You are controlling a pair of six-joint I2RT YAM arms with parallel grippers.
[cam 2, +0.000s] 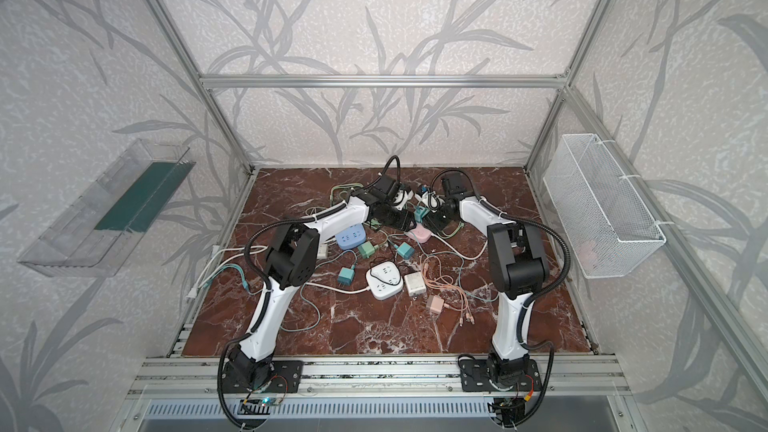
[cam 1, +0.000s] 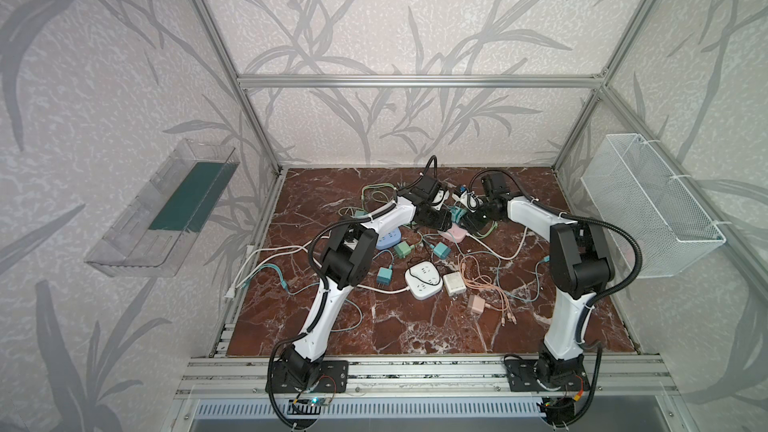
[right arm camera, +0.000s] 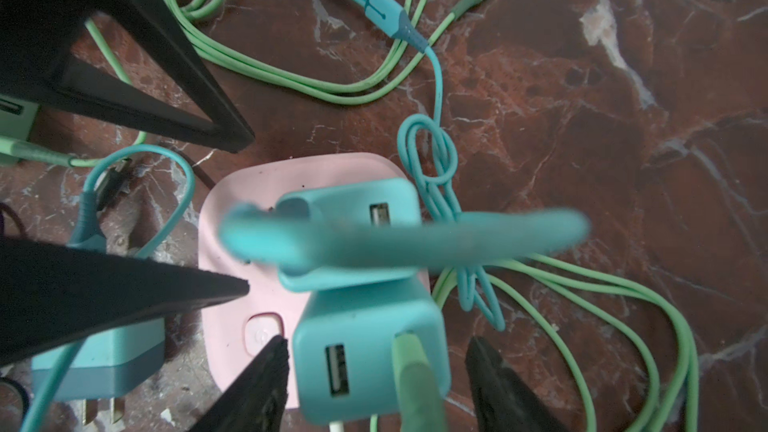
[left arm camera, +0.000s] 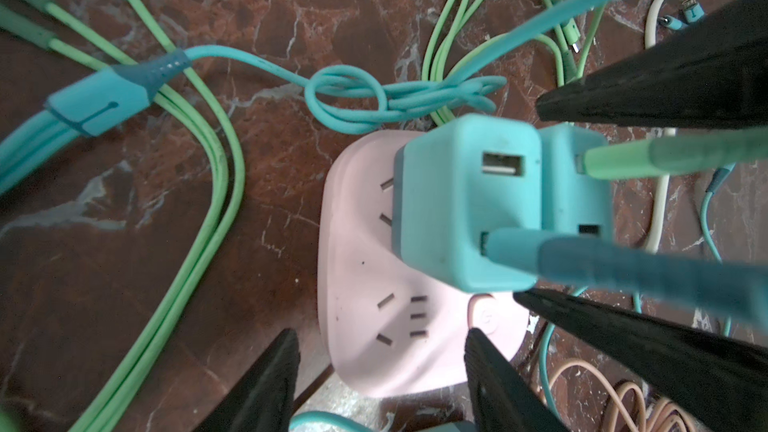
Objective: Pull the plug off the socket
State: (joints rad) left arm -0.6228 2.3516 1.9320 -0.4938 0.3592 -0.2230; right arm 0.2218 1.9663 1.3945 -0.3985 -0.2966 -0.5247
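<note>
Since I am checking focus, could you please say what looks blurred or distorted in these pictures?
In the right wrist view the teal cable crossing near the lens is out of focus, while the pink socket stays fairly sharp; in the left wrist view the green plug is soft but the teal charger is crisp; in both top views wide-angle distortion splays the frame posts.

We note a red-brown marble worktop (cam 1: 415, 326) inside an alu. frame (cam 1: 415, 81).

L. wall: clear plastic bin (cam 1: 124, 234) w/ a dark green panel (cam 1: 187, 197) inside.

R. wall: white wire-mesh basket (cam 1: 631, 201).

Worktop, centre: white power strip (cam 1: 423, 281), w/ a white USB charger (cam 1: 454, 283) just beside it. A pink charger (cam 1: 476, 303) lies nearer the front, amid peach cables (cam 1: 478, 274).

Further back we see a blue power strip (cam 1: 390, 239), partly hidden. Near it lie a green charger (cam 1: 402, 249) and two loose teal chargers (cam 1: 440, 250) (cam 1: 384, 275), unplugged.
</note>
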